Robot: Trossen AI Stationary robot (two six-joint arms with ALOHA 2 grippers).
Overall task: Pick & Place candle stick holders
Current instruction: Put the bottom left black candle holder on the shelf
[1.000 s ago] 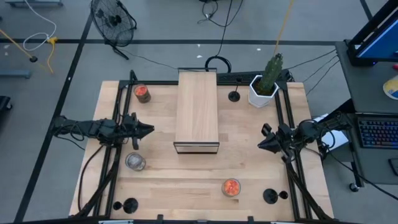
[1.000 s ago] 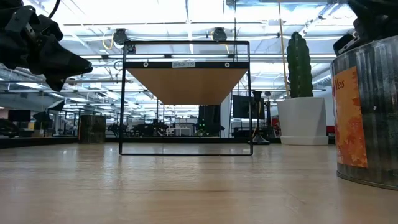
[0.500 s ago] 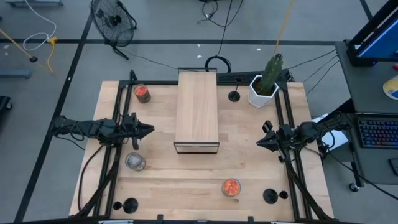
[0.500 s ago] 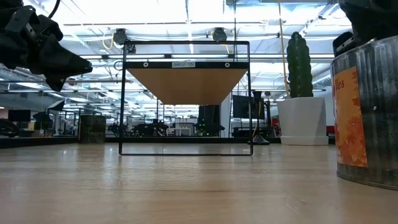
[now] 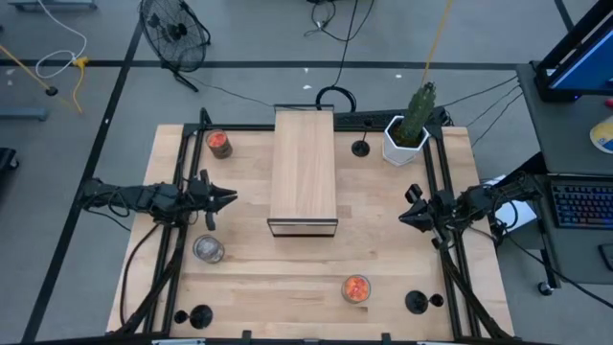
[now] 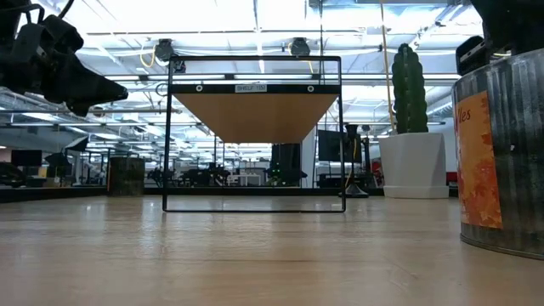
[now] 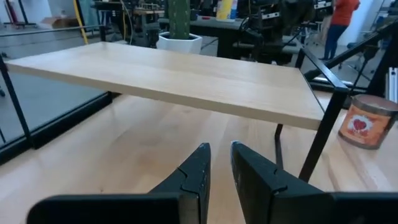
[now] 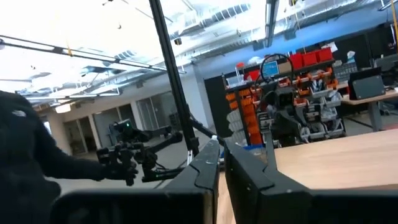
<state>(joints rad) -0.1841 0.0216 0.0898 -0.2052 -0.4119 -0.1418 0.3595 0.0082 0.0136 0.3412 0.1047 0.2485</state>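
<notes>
The middle of the surface (image 5: pixel 306 268) is taken up by the long wooden shelf (image 5: pixel 305 171), so everything else gets placed off that. The white cactus pot (image 5: pixel 402 144) is parked off the shelf's far right corner, not part of the job.

The left gripper (image 5: pixel 230 198) is hung just off the shelf's left side, fingers (image 7: pixel 193 177) drawn close together with only a thin slit between, nothing held. The right gripper (image 5: pixel 402 218) is out well to the right of the shelf's near end, fingers (image 8: pixel 208 163) likewise nearly closed and empty.

The glass cups: one orange-red cup (image 5: pixel 219 144) is set off the shelf's far left corner, the clear-silvery cup (image 5: pixel 208 249) off its near left corner, close below the left gripper, and the second orange-red cup (image 5: pixel 355 288) in front of the near end, a bit right. One orange cup (image 7: pixel 367 121) is also caught in the left wrist view.

The black holders: one (image 5: pixel 360 148) is tucked between the shelf and the cactus pot, one (image 5: pixel 200 314) near the front left corner, one (image 5: pixel 416 302) near the front right.

Handling-wise, the cups are probably light, slick and breakable, so a gentle squeeze across the wall is suggested. The holders look stiff and bottom-heavy; the thin stem is likely the spot to be pinched, low down, so no tipping is caused.
</notes>
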